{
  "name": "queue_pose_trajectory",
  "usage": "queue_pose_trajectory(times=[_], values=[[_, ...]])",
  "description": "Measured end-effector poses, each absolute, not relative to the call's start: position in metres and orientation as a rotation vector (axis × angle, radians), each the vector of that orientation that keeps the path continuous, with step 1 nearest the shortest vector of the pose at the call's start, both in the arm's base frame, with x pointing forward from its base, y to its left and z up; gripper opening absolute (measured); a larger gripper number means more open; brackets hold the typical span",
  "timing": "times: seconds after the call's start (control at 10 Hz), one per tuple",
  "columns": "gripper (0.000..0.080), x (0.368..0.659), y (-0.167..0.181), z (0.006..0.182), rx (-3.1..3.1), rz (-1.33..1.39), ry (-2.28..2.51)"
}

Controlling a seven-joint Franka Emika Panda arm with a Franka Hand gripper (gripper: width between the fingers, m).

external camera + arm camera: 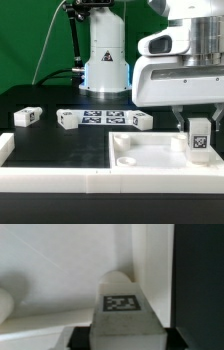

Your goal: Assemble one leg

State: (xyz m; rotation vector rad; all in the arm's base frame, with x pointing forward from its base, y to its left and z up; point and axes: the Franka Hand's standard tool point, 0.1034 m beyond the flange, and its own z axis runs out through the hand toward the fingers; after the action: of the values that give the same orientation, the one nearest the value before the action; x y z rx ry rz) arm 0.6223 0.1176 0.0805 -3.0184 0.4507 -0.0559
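Closest: one square white panel (150,152), raised rim, raised round sockets at corners, flat on black desk (40,100). At its corner on exterior view's right, one claw (198,127) clenched on one leg (198,141), upright tagged white post. Behind: three loose legs (67,119) lying in row, one marker board (100,117) between.
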Motion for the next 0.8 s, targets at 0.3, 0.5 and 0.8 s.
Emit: queue_pose_trajectory(times=[0.3, 0.5, 0.8], values=[[0.0291, 0.6232, 0.1163, 0.0799, -2.893, -0.029, 0.926], [0.0292, 0.6237, 0.1153, 0.0796, -2.748, -0.004, 1.27], [0.0292, 0.6237, 0.1152, 0.0795, -2.51, 0.024, 1.69]])
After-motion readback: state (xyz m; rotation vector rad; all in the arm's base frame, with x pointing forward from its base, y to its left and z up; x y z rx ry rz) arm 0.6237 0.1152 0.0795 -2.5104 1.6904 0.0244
